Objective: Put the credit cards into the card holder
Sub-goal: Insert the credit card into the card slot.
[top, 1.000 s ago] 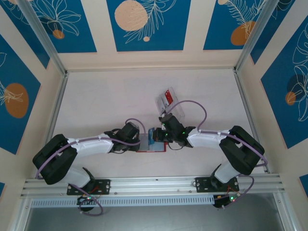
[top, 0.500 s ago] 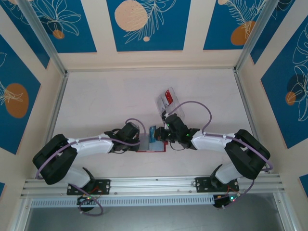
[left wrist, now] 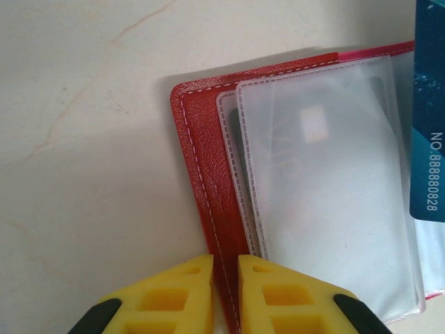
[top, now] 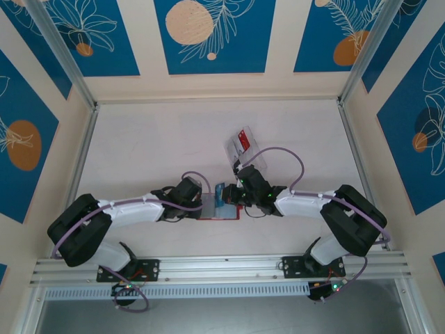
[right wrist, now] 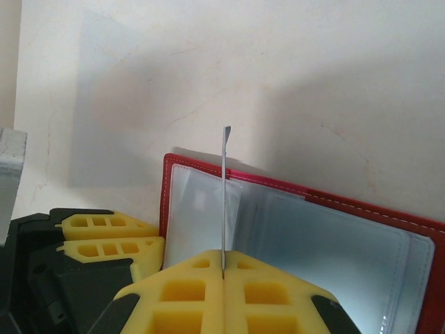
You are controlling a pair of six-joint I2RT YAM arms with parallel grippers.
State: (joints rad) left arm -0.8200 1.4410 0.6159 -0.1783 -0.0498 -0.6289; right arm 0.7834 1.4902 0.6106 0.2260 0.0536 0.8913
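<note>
Two arms met over a pale, faintly veined surface (top: 153,146), close to its near edge and about midway between its left and right edges. A small dark red, leather-like fold card holder (top: 221,216) lay open and flat there, its stitched cover down and its clear plastic sleeves facing up. In the left wrist view the left gripper (left wrist: 225,263) reached in from the holder's left side; its yellow jaws stood almost closed, with a narrow gap between them, and the stitched red edge of the card holder (left wrist: 201,174) ran into that gap, so they appeared to pinch the cover's border. The right gripper (right wrist: 224,261) came in from the right side, its yellow jaws pressed fully together on a thin teal-blue plastic credit card (right wrist: 226,174), seen edge-on and upright in the right wrist view, standing over the left clear sleeve of the open card holder (right wrist: 389,212). From above, that teal card (top: 221,193) stood on edge over the holder between the two grippers, and in the left wrist view its printed face (left wrist: 427,104) showed a number along one side. Farther from the near edge and slightly toward the right edge sat a clear plastic tray (top: 252,158), well apart from the holder, with a red card (top: 243,139) in it.
</note>
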